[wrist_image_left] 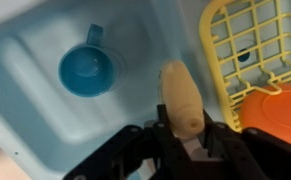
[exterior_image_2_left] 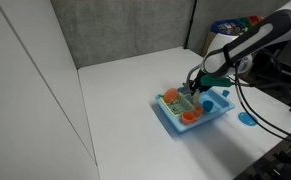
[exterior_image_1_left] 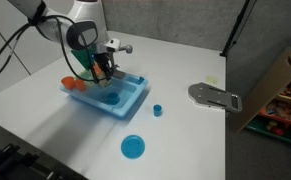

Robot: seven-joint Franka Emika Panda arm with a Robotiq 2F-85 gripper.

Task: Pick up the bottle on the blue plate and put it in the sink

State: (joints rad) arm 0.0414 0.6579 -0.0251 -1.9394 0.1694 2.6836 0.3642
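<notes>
My gripper (wrist_image_left: 182, 135) is shut on the cream-beige bottle (wrist_image_left: 181, 98) and holds it just above the basin of the light-blue toy sink (wrist_image_left: 35, 115). In both exterior views the gripper (exterior_image_1_left: 103, 70) (exterior_image_2_left: 199, 86) hangs over the sink (exterior_image_1_left: 130, 106) (exterior_image_2_left: 175, 121), near its rack end; the bottle is small but can be made out there. The blue plate (exterior_image_1_left: 133, 147) lies bare on the table in front of the sink; it shows in both exterior views (exterior_image_2_left: 247, 117).
A blue cup (wrist_image_left: 86, 70) lies inside the sink basin. A yellow rack (wrist_image_left: 243, 45) with an orange dish (wrist_image_left: 275, 108) sits at the sink's end. A tiny blue cup (exterior_image_1_left: 157, 110) stands on the table beside the sink. A grey metal part (exterior_image_1_left: 214, 96) lies near the table's far edge.
</notes>
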